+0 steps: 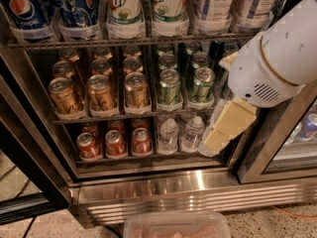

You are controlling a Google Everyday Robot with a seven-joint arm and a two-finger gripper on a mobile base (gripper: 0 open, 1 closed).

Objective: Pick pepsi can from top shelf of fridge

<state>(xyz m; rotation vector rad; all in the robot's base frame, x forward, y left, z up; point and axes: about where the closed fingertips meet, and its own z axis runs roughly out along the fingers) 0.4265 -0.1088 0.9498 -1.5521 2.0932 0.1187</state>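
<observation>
Bronze-gold cans (101, 90) stand left of green cans (185, 83), with red cans (115, 142) and clear water bottles (168, 133) one level lower.

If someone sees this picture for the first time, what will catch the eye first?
First comes the big white arm at the right edge, its cream gripper hanging before the lower racks of the fridge, beside the water bottles. Next come the rows of bronze-gold cans and green cans on the middle rack. The pepsi can stands on the top shelf at upper left, well away from the gripper.
</observation>
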